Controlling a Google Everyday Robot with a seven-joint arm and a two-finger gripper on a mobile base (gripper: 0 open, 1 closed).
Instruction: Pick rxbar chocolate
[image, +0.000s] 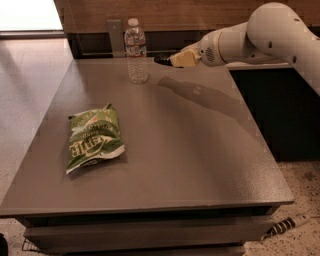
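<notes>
Approaching is judged in hand: the gripper (163, 60) is held at the far edge of the desk (200, 165), its state untellable; where the rxbar chocolate is can't be made out

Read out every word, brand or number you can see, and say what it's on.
Green chip bag: large white lettering, too blurred to read.
Water bottle: label print too small to read.
Tool, above the far edge of the table, right of the bottle: no text visible.
</notes>
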